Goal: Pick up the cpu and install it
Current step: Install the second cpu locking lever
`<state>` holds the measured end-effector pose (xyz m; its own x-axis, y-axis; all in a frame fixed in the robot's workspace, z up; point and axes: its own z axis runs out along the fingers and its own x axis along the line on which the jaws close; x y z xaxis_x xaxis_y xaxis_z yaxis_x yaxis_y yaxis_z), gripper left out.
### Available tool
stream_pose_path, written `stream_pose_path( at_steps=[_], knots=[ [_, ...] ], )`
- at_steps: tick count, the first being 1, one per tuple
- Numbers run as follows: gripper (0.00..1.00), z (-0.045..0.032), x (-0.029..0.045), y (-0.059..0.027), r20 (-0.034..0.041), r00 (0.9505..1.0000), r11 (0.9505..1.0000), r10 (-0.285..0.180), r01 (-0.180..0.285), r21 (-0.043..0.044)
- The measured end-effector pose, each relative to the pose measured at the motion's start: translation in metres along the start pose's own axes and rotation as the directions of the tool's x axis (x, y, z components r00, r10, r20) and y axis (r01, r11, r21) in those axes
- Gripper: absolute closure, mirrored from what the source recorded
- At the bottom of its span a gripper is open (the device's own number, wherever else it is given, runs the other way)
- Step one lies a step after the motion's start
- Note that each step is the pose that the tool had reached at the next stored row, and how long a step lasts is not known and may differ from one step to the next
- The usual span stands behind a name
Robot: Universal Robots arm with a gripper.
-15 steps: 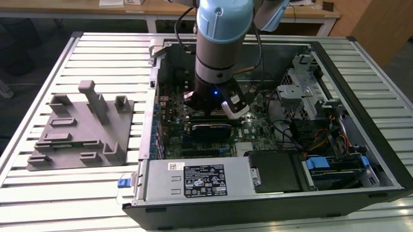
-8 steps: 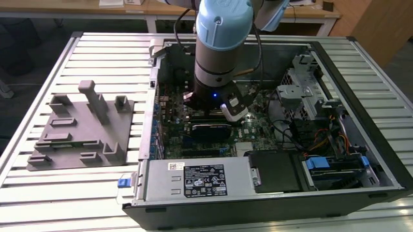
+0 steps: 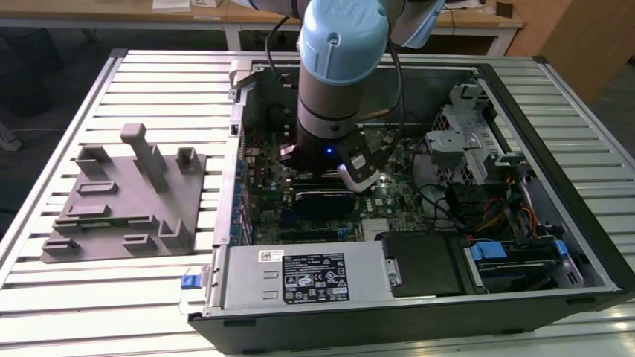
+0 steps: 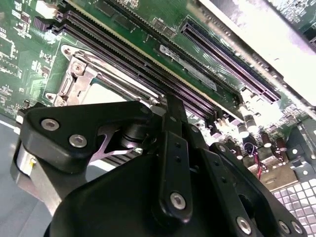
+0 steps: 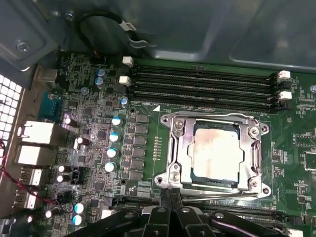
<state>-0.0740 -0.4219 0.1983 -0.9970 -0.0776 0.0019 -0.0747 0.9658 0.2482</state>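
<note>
My black end effector has its fingers pressed together, empty, just beside the metal-framed socket where the shiny silver square cpu sits, inside the open computer case on the slatted tabletop.

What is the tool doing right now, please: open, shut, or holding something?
Tool: fingers together, shut, holding nothing visible, beside the socket; the cpu already sits in the socket.

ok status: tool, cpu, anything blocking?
Tool low over the motherboard, at the socket's edge. Cpu seated in the socket, tool not holding it. Nothing blocking.
</note>
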Motion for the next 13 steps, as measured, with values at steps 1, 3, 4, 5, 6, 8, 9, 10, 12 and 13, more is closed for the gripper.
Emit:
stream_pose_path(
  at_steps=[1,3,4,5,6,8,9,10,12,13],
  knots=[
    [0.89,-0.0001,0.0003,-0.0006,0.0004,1.0,1.0,0.0,0.0,-0.0043],
    [0.89,0.0,0.0009,-0.0016,0.0011,1.0,0.9999,0.0,0.0,-0.0127],
    [0.89,0.0002,0.0011,-0.002,0.0013,1.0,0.9999,0.0,0.0,-0.016],
    [0.89,0.0006,0.0012,-0.0023,0.0016,1.0,0.9998,0.0,0.0,-0.0187],
    [0.89,0.0011,0.0014,-0.0026,0.0018,1.0,0.9998,0.0,0.0,-0.0215],
    [0.89,0.0022,0.0017,-0.0031,0.0024,1.0,0.9996,-0.001,0.001,-0.0283],
    [0.89,0.0028,0.0018,-0.0033,0.0026,1.0,0.9995,-0.001,0.001,-0.0321],
    [0.89,0.0034,0.0018,-0.0034,0.0029,1.0,0.9994,-0.001,0.001,-0.0356],
    [0.89,0.0051,0.0019,-0.0038,0.0034,1.0,0.9992,-0.001,0.001,-0.041],
    [0.89,0.0058,0.0021,-0.004,0.0034,1.0,0.9991,-0.001,0.001,-0.0429]
  ],
)
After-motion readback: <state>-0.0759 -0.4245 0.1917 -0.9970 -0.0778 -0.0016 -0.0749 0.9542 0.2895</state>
